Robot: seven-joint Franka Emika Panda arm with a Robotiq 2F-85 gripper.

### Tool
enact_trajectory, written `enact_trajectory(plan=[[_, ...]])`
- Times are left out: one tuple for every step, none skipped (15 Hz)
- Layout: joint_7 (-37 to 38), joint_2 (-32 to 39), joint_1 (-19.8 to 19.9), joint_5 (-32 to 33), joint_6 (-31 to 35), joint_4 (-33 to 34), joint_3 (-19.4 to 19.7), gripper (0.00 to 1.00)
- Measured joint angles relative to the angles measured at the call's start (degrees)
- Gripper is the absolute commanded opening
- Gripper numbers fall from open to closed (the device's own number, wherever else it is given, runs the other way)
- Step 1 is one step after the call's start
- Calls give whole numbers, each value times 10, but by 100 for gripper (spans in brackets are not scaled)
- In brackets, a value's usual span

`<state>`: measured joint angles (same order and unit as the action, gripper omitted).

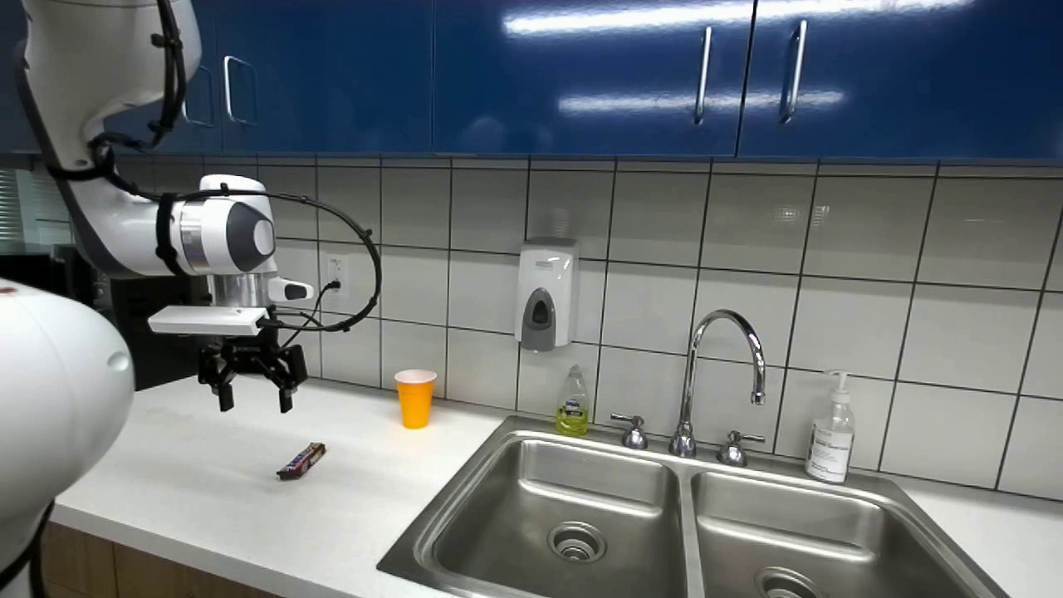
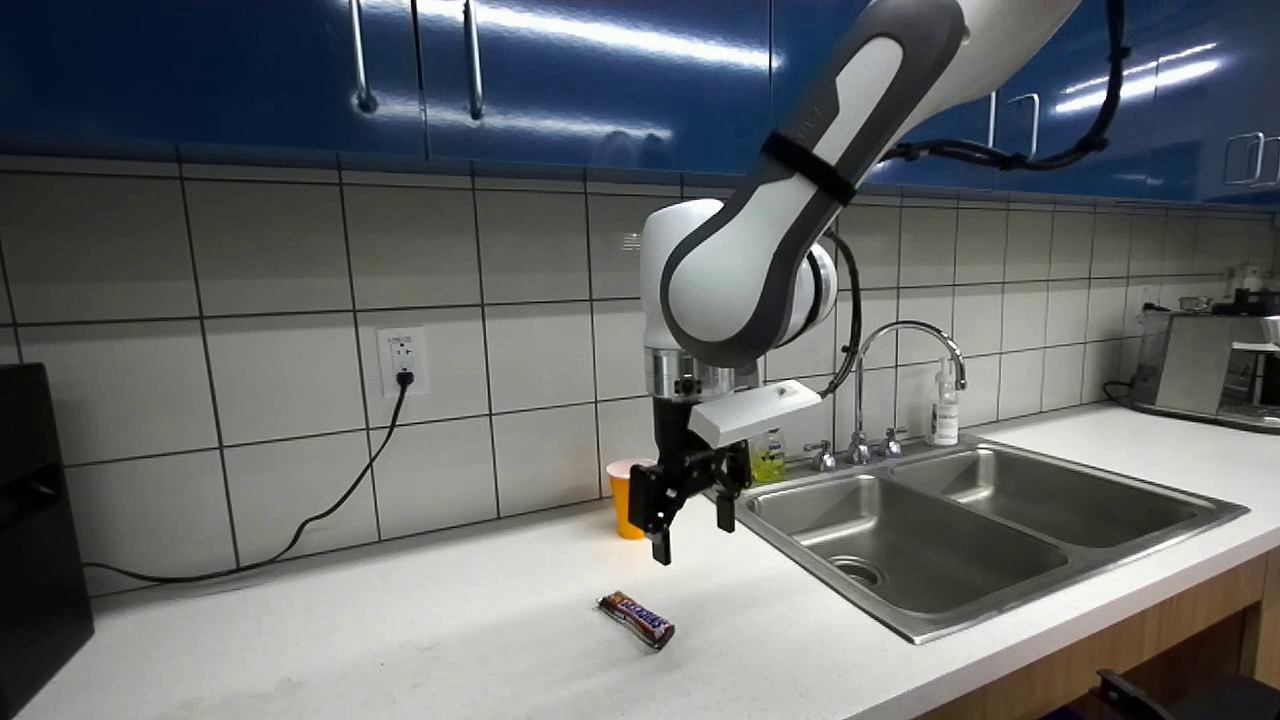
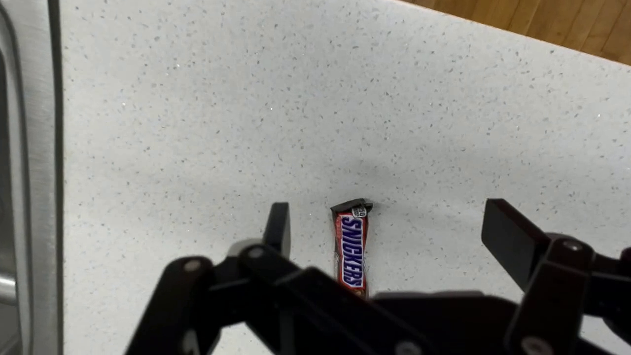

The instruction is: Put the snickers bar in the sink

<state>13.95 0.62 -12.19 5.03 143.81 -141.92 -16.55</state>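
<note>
The arm (image 1: 124,228) hangs from the upper left in an exterior view, gripper (image 1: 256,403) pointing down (fingers (image 1: 286,399) wide apart), higher in frame than the snickers bar (image 1: 301,462).

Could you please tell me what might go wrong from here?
In the wrist view, the Snickers bar appears nearer one finger of the open claw, which may nudge it before gripping. The bar also lies low and flat, so the claw might scrape the counter or fail to grip. The orange cup stands near the sink, so a wide swing could knock it over.
</note>
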Motion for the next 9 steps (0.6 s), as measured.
enact_trajectory(plan=[[6, 14, 0, 11, 3, 9, 1, 100], [12, 27, 0, 23, 5, 18, 2, 100], [17, 42, -1, 34, 7, 29, 5, 100], [21, 55, -3, 43, 7, 39, 9, 100], [25, 70, -6, 52, 8, 51, 14, 100], [28, 84, -9, 60, 8, 62, 20, 100], [31, 99, -13, 65, 9, 74, 27, 100], [33, 112, -17, 68, 9, 86, 32, 100], [34, 126, -22, 69, 9, 98, 38, 100]])
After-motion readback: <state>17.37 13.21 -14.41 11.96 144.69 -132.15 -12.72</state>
